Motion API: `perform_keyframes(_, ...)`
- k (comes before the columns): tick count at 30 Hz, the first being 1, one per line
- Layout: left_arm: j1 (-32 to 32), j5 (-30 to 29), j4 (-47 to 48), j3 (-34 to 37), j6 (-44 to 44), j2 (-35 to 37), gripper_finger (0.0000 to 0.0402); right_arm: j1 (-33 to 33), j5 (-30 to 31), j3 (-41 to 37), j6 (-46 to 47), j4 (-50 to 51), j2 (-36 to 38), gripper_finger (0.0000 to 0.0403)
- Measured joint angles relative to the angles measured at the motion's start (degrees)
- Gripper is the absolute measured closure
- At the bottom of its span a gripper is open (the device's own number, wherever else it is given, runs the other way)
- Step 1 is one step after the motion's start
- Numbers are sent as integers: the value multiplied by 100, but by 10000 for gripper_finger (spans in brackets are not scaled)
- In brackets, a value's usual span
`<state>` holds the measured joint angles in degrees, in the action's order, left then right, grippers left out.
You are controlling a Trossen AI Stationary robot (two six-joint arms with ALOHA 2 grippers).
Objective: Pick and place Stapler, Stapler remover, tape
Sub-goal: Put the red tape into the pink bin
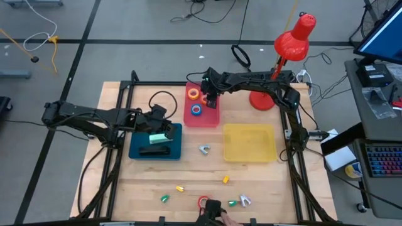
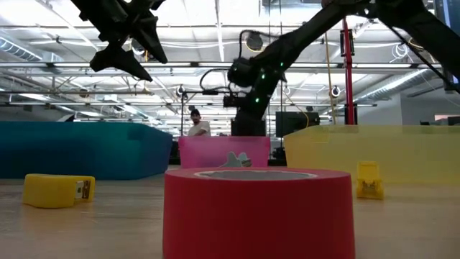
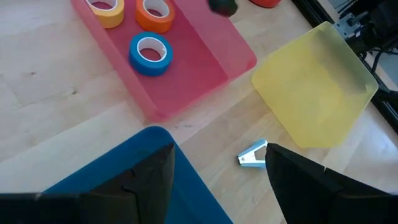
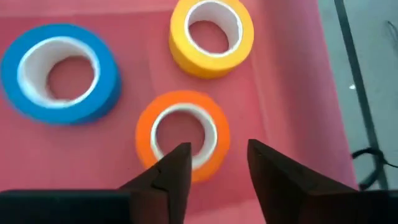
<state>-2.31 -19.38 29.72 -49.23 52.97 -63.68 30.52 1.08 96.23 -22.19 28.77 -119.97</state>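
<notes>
A: How far along are you?

B: Your right gripper [image 4: 214, 168] hangs over the pink tray [image 1: 210, 117], jaws parted and gripping nothing. The orange tape [image 4: 183, 138] lies just under its tips, with the yellow tape [image 4: 211, 37] and blue tape [image 4: 60, 71] beyond it.

A: What's left?

B: The red tape [image 2: 259, 212] sits on the table, far from both grippers. A stapler remover [image 3: 254, 155] lies just past your left gripper [image 3: 217, 171], whose jaws are spread wide and empty over the blue tray [image 1: 176, 142]. The rolls are small open-centred rings.
</notes>
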Motion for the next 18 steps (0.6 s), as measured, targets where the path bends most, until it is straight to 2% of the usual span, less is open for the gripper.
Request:
perform_keyframes(4, -12, 37, 4, 0, -73, 0, 153, -160, -2, 7, -41, 547, 531, 233)
perform_keyframes(7, -49, 39, 8, 0, -189, 0, 153, -335, -367, 4, 39, 1244, 1050, 235)
perform_keyframes(14, -170, 26, 9, 0, -578, 0, 153, -756, -2248, -15, 51, 3059, 2384, 249)
perform_keyframes(18, -219, 24, 9, 0, -673, 0, 153, -1064, -3017, -315, 76, 3455, 3165, 251)
